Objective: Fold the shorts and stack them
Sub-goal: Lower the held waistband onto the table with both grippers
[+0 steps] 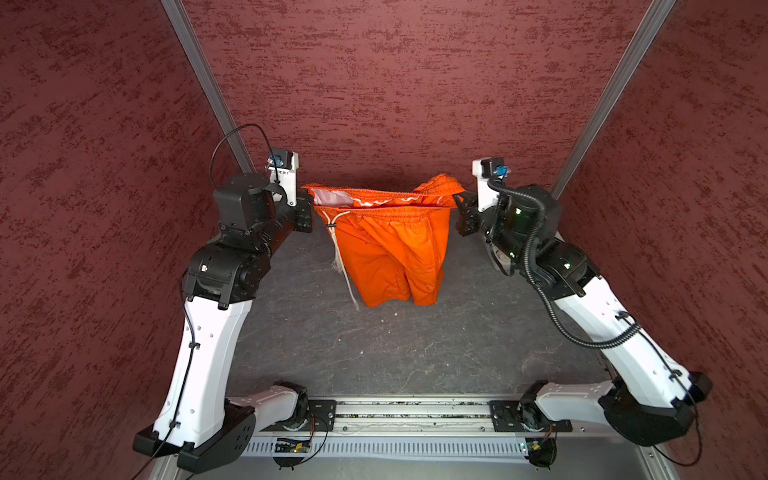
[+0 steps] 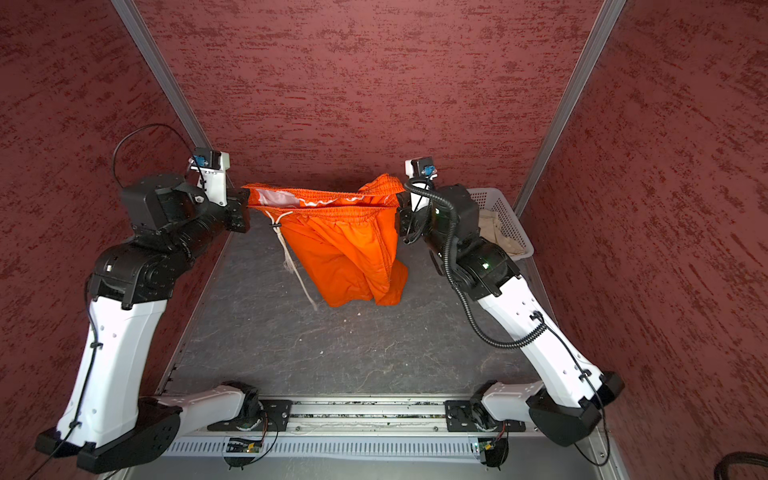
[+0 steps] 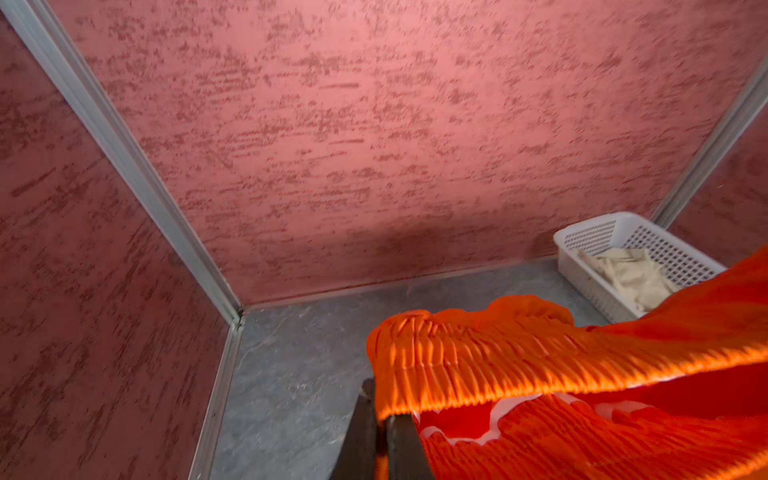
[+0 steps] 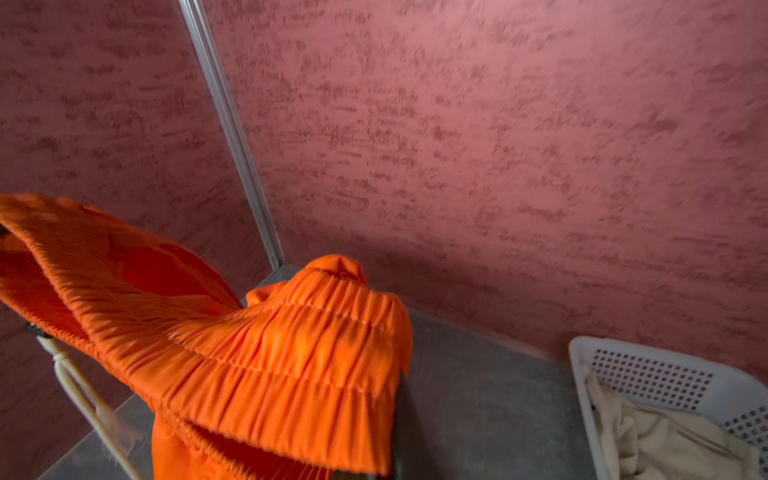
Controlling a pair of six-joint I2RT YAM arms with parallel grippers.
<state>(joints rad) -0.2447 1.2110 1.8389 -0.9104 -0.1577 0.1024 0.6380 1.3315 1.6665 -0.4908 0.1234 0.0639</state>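
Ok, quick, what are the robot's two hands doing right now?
Left gripper: shut on the orange shorts, at the waistband.
Right gripper: shut on the orange shorts too, other waistband end.

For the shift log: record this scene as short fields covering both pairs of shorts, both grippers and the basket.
orange shorts: held up by the waistband, stretched between both grippers, legs hanging toward the table
left gripper: shut on one waistband end
right gripper: shut on the opposite end
drawstring: dangling loose
beige shorts: crumpled in the basket
basket: far right table corner
folded: neither pair yet
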